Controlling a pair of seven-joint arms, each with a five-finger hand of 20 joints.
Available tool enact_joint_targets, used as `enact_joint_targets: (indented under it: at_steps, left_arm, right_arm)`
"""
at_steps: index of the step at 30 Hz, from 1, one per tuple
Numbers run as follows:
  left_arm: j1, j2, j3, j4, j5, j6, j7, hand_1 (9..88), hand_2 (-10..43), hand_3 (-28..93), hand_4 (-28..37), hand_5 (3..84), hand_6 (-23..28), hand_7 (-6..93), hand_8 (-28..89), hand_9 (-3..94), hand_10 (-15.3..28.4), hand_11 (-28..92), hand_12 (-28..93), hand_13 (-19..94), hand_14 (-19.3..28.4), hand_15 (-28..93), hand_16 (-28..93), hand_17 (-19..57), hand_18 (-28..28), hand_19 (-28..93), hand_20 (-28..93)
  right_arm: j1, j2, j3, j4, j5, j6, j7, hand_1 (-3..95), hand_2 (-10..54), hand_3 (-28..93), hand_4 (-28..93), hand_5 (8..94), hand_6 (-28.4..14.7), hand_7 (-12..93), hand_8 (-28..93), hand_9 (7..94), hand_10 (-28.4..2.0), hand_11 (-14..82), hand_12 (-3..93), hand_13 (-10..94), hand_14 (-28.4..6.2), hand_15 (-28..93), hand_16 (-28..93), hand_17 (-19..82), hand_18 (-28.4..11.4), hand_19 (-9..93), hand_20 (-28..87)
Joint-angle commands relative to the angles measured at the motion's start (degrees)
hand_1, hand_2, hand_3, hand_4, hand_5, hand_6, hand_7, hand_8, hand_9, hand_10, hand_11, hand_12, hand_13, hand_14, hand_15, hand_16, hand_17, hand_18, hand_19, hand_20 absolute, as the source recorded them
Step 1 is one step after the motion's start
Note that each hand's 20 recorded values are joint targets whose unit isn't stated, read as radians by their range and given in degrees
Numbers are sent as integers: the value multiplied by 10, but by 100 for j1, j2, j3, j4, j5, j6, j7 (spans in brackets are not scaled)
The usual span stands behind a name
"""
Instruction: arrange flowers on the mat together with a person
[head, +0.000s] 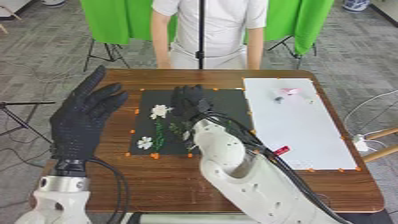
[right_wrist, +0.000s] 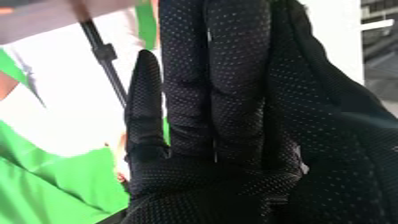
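- Head view: the dark mat (head: 229, 100) is my landmark, lying on the brown table (head: 178, 185); a large white flower (head: 161, 111) rests on its left part, with a smaller white flower (head: 145, 143) nearer its lower left corner and green stems (head: 159, 134) between
- Head view: the right hand (head: 192, 102) is above the mat's upper middle, just beside the large flower; another pale bloom (head: 186, 135) lies below it, partly hidden by the arm
- Head view: the left hand (head: 78, 120) is raised off to the left of the mat, wide and relaxed, holding nothing
- Head view: right of the mat is a white sheet (head: 306, 135), with a small pink bloom (head: 290, 91) on its upper part
- Right wrist view: over the mat, the right hand's fingers (right_wrist: 187, 80) are straight and close together, a narrow shape; whether they touch a stem I cannot tell
- Right wrist view: green cloth (right_wrist: 62, 185) hangs beyond the mat's far side
- The step in hand looks like placing or adjusting a flower on the mat; next calls for a gentle lift clear of the petals, then probably the pink bloom
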Motion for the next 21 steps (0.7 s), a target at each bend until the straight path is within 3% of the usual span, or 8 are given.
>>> enact_joint_targets:
  at_steps: [1, 3, 10, 18, 21]
  left_arm:
    - [-7, -75, 39, 40, -45, -101, -83, 210, 69, 763, -283, 353, 85, 110, -96, 367, 214, 247, 99, 277, 280, 498, -103, -58, 258, 652, 62]
    - [-74, -77, 55, 64, -107, -144, -95, 212, 70, 764, -283, 354, 86, 110, -96, 368, 215, 249, 99, 278, 280, 498, -103, -61, 256, 644, 58]
    - [-185, -40, 131, 96, -98, -162, -124, 215, 72, 767, -283, 355, 86, 111, -96, 368, 214, 252, 98, 277, 280, 499, -105, -66, 252, 628, 51]
    - [-194, 4, 165, 99, -142, -84, -101, 217, 74, 768, -283, 356, 87, 111, -96, 368, 214, 254, 97, 277, 279, 500, -105, -67, 250, 624, 49]
    - [-206, -20, 162, 111, -136, -102, -165, 219, 73, 771, -283, 356, 87, 111, -96, 368, 214, 254, 96, 277, 280, 501, -105, -68, 250, 623, 50]
  right_arm:
    - [234, 42, -215, 115, -233, -100, 179, 584, -95, 616, -283, 874, 67, 111, -24, 936, -55, 124, 306, 743, -46, 318, 299, 155, -151, 591, 102]
    - [237, 3, -201, 139, -345, -161, 90, 581, -95, 612, -283, 855, 72, 105, -32, 921, -58, 80, 315, 717, -53, 317, 284, 144, -151, 563, 108]
    - [366, 53, -422, 209, -563, -646, 117, 557, -95, 625, -283, 803, 80, 112, -52, 861, -65, 75, 294, 672, -69, 350, 219, 124, -151, 530, 115]
    - [252, 8, -350, 236, -784, -958, 30, 492, -95, 737, -283, 733, 93, 123, -91, 739, -93, 199, 165, 620, -86, 374, 146, 105, -152, 520, 120]
    - [251, 12, -334, 236, -753, -1051, 59, 476, -95, 775, -283, 715, 91, 124, -129, 713, -100, 207, 137, 603, -89, 372, 144, 99, -152, 521, 120]
